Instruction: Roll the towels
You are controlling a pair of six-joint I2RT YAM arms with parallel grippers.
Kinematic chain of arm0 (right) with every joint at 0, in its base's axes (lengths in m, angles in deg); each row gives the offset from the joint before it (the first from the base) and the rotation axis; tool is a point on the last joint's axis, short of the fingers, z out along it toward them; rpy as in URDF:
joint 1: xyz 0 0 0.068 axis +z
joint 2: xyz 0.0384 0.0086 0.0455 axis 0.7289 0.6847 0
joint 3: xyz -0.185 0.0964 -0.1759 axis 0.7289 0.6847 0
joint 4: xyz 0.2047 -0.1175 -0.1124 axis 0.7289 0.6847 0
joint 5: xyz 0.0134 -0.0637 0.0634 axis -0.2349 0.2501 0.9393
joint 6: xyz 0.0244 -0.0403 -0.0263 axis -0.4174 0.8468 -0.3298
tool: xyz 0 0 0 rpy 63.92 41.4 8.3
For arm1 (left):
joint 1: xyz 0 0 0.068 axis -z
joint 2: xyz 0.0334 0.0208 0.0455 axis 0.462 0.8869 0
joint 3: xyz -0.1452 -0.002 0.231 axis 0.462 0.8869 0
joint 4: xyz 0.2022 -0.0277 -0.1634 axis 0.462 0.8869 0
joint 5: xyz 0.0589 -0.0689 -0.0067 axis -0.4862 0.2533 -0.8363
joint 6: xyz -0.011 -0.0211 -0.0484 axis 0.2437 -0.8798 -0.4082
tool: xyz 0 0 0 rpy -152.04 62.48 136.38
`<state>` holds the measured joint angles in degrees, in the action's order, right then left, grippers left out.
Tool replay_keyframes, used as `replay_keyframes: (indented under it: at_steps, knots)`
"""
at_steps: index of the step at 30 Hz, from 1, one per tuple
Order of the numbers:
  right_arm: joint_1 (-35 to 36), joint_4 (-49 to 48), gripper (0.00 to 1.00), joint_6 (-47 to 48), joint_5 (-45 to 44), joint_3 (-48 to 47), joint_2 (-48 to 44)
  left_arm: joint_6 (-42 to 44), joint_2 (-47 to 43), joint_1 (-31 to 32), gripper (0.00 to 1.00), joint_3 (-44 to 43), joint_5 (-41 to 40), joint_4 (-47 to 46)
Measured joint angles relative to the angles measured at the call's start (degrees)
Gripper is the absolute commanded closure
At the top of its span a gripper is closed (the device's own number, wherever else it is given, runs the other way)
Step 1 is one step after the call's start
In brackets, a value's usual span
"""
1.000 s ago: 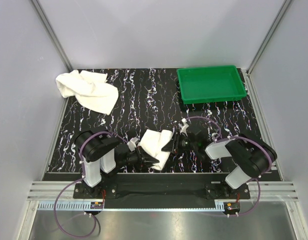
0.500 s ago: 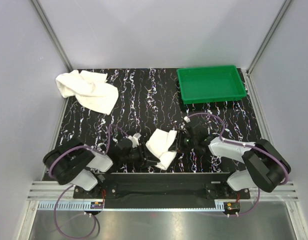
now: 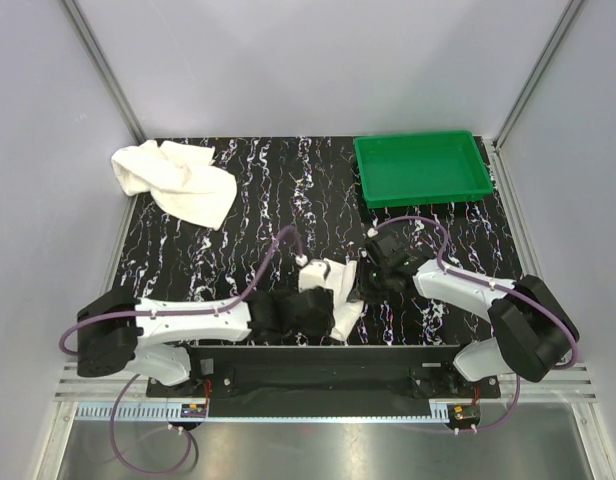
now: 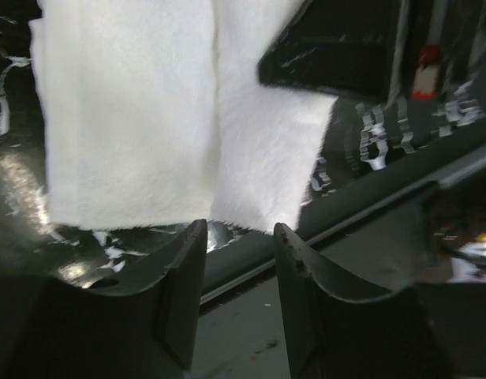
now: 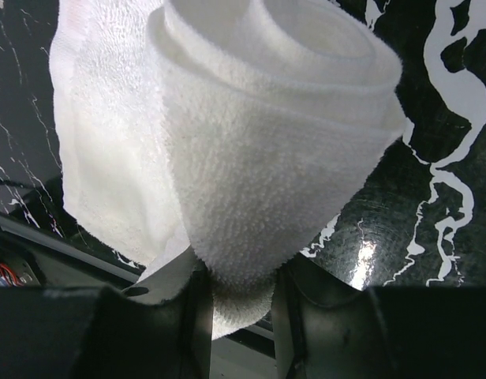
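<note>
The smaller white towel (image 3: pixel 335 290) lies near the table's front edge, partly rolled. In the right wrist view its rolled end (image 5: pixel 259 134) shows a spiral. My right gripper (image 5: pixel 239 296) is shut on the lower edge of that roll; in the top view it (image 3: pixel 362 283) is at the towel's right side. My left gripper (image 4: pixel 237 237) is open and empty, its fingertips just short of the towel's flat near edge (image 4: pixel 140 118); in the top view it (image 3: pixel 316 306) is at the towel's left. The larger white towel (image 3: pixel 178 180) lies crumpled at the far left.
A green plastic tray (image 3: pixel 423 168) stands at the far right. The table's front edge and metal rail (image 3: pixel 318 350) run just below the small towel. Grey walls close in the left, right and back.
My left arm has stretched low to the right, up against the small towel. The towel has shifted a little to the right, still partly rolled. My right gripper has shifted slightly away.
</note>
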<state>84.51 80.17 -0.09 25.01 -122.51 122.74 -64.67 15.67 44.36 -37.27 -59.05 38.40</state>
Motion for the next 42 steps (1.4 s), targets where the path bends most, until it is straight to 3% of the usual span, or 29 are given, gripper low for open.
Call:
replay_keyframes:
  at_steps: [6,12,15,16,28,35,42]
  knots:
    - [0.0,2.43,0.89,0.26,-0.5,-1.29,0.7,3.58,12.63,10.97,0.51,-11.87,-13.33,11.28]
    - [0.04,2.8,0.9,0.42,-0.5,-1.66,1.36,5.2,22.05,15.8,0.45,-22.27,-21.2,18.27]
    - [0.04,2.86,0.9,0.44,-0.5,-1.73,1.49,6.71,22.53,16.83,0.26,-23.69,-23.52,19.56]
    - [0.04,2.86,0.9,0.44,-0.5,-1.73,1.51,7.67,22.53,17.09,0.25,-23.87,-24.24,19.56]
    - [0.04,3.23,0.91,0.59,-0.44,-2.05,1.62,15.96,28.46,17.57,0.23,-24.39,-26.36,15.8]
    - [0.04,3.65,0.91,0.63,-0.61,-2.05,1.51,17.7,33.42,17.09,0.31,-24.98,-27.58,14.27]
    - [0.04,4.02,0.91,0.63,-0.96,-2.01,1.18,17.53,33.53,16.06,0.68,-24.48,-27.93,14.14]
